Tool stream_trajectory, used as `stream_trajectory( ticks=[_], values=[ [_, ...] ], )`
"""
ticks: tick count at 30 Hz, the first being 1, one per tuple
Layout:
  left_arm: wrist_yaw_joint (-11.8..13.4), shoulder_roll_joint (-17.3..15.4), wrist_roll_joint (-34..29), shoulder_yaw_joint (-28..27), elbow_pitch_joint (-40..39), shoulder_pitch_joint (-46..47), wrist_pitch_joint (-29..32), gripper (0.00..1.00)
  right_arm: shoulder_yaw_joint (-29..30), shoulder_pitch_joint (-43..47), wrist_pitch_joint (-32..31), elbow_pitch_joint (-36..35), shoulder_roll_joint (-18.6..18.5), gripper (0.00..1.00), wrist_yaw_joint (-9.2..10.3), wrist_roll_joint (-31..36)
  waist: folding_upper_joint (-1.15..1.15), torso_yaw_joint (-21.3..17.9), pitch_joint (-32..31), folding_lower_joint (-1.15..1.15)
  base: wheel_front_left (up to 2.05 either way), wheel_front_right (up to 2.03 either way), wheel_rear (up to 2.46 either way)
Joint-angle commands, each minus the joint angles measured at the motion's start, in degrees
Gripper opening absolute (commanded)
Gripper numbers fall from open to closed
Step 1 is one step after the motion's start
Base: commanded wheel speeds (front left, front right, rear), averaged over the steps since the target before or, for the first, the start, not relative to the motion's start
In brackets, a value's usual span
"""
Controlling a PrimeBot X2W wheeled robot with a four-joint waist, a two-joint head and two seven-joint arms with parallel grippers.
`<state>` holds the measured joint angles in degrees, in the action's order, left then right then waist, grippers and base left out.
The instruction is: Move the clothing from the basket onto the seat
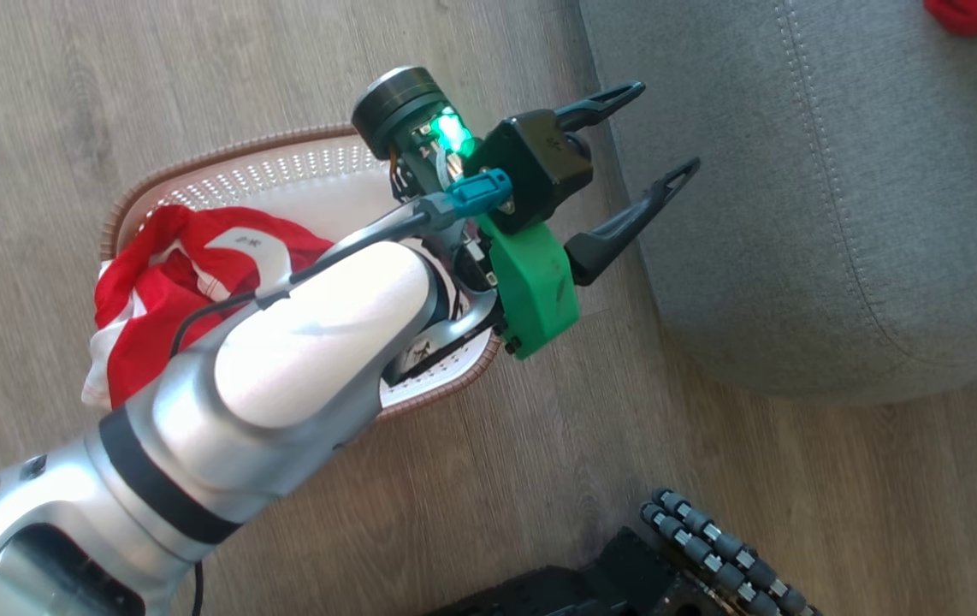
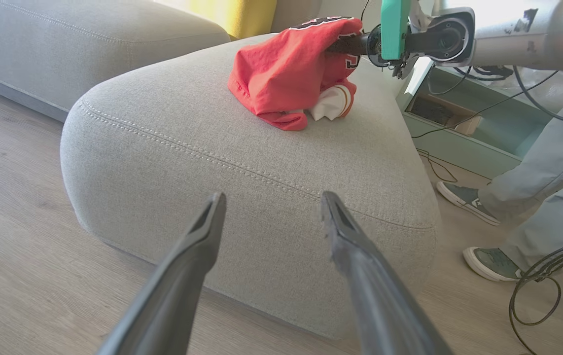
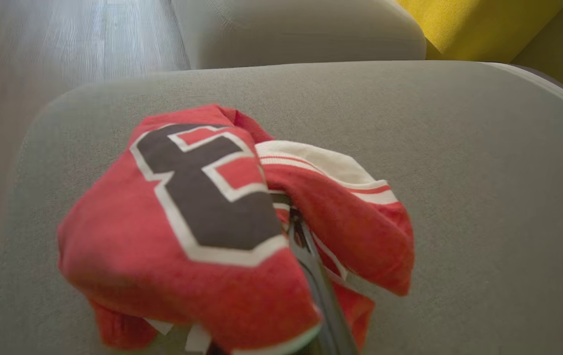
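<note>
The big grey fabric seat (image 2: 242, 197), rounded at its edges with a double line of pale stitching, is where the load goes. The small cream perforated plastic basket (image 1: 223, 167) with a brown woven rim stands on the wood floor (image 1: 69, 85) just beside it. One red sports garment (image 3: 188, 222) with a black, white-edged numeral is slumped on the seat, well in from the rounded corner, and my right end effector (image 3: 303, 241) is clamped together on a fold of it. The other red-and-white garment (image 1: 172, 282) lies in the basket, spilling over the rim. My left end effector (image 1: 666, 124) hangs empty, fingers apart, near the gap between basket and seat. I judge the release is due: let the cloth settle, part the fingers, then back out along their own line so nothing drags.
</note>
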<state>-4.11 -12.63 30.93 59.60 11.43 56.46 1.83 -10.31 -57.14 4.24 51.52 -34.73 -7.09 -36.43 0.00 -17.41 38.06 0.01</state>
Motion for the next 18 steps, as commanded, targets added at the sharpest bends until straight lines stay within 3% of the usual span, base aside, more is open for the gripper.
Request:
stream_trajectory(
  ticks=[1,10,18],
  values=[
    [-0.28,0.44,-0.1,-1.16,-1.61,2.3,-0.45,1.0,-0.96,-0.27,-1.29,-0.5,-2.29,1.0,-0.4,-0.8,0.0,0.02,-0.45,-0.01,0.0,0.0,0.0],
    [-0.12,0.45,0.74,-1.16,-0.4,1.35,-1.67,1.0,-7.36,0.01,-9.36,-0.57,-3.44,1.0,-0.4,-5.26,0.0,-0.37,-3.22,-0.01,0.0,0.0,0.0],
    [0.79,-0.55,2.22,-1.91,0.12,-1.32,-3.88,1.0,-16.72,2.44,-14.8,-7.52,-8.3,1.0,-0.4,-8.41,0.0,-2.22,-9.31,-0.01,0.0,0.0,0.0]
  ],
)
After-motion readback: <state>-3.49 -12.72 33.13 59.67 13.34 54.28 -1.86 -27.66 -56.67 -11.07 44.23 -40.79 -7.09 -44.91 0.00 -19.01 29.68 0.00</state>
